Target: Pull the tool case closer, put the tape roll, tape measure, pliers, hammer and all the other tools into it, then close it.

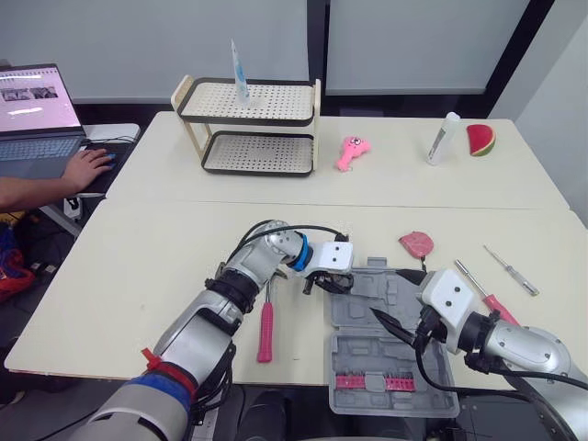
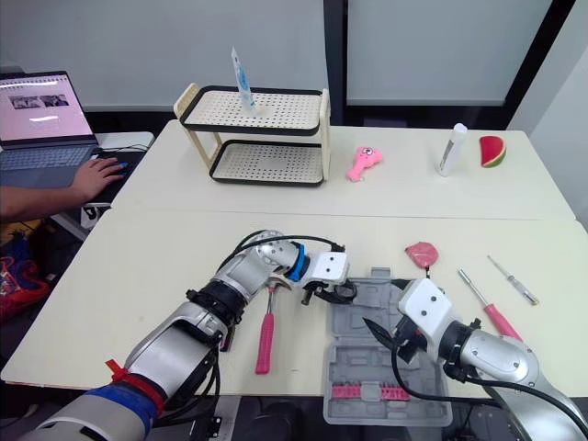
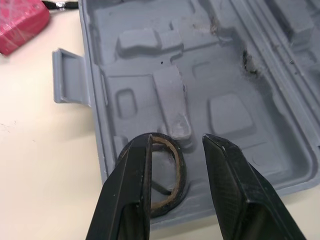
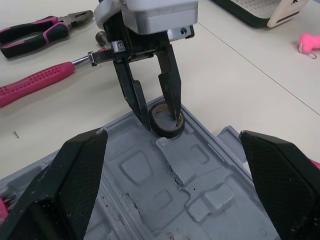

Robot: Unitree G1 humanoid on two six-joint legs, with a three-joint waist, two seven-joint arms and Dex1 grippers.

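Right pincer [image 4: 173, 133] splayed, left pincer [image 3: 177, 140] released astride tape roll [image 3: 180, 172] in tool case [image 3: 225, 75], pliers [image 4: 45, 31] beyond

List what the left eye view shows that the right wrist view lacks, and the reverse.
Left eye view: open laptop, pink-handled screwdriver, watermelon-slice toy. Right wrist view: pink-and-black-handled pliers. Both: grey plastic tool case, pink-handled hammer, left gripper with fingers open over the case.
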